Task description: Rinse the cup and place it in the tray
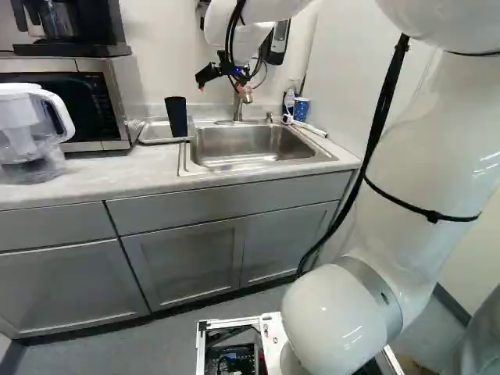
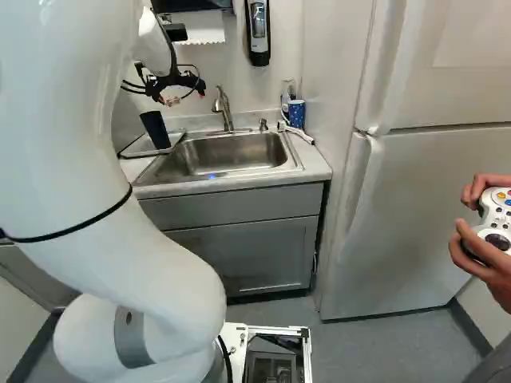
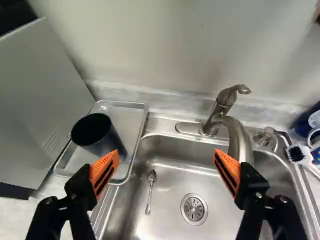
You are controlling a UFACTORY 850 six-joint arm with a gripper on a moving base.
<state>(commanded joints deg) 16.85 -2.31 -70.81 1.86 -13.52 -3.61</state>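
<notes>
Gripper (image 3: 166,154) is hanging over the sink (image 3: 170,175), fingers spreading wide, pinching nothing. Cup (image 3: 106,145) is standing upright, mouth up, inside the tray (image 3: 127,117), base sitting near the sink-side rim. No water is visibly running from the faucet (image 3: 237,135); I'm not able to tell whether the cup is rinsed. If it's clean, placement is looking complete and the job is just backing off: keeping the fingers open, lifting before swinging, leaving the cup alone. If the rinse is pending, I'm reading this as the approach: moving toward the tray with fingers staying wide, lining up so the cup body is sitting centred between the pads, then closing evenly. Going in off-centre is risking one finger shoving the cup against the tray rim or tipping it. Watch the spout: in the wrist view the faucet-side finger is overlapping it, depth unclear, so gaining clearance before any sideways move is paying off. Microwave (image 1: 116,101) is crowding the tray's far side, so a wide outer finger is needing room there. Cup is looking tall and probably light; gripping mid-body, not squeezing hard, and lifting straight past the rim is safest.
</notes>
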